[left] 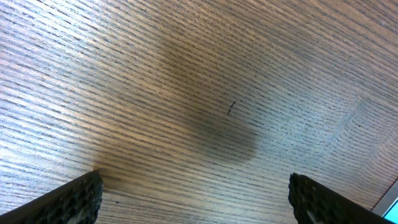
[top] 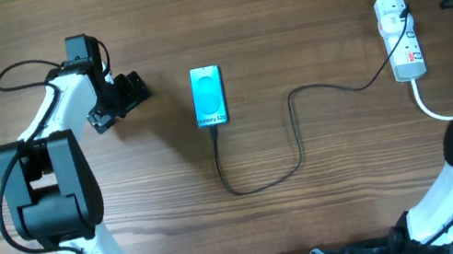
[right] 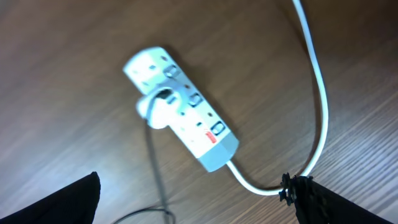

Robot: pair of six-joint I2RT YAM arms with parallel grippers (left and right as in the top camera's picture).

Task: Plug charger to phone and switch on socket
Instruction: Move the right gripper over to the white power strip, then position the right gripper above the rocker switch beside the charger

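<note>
Though apart, one phone point(top: 209, 95), one socket point(top: 401, 38)

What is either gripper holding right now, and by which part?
Nothing is held. The left gripper is open over the table with only wood beneath it. The right gripper is open too, apart from the socket.

The phone point(top: 209, 95) had a bright cyan screen w/ dark edges; charger point(top: 296, 133) right of phone was black; socket point(top: 400, 40) white (red marks); table point(top: 298, 2) brown woodgrain.
</note>
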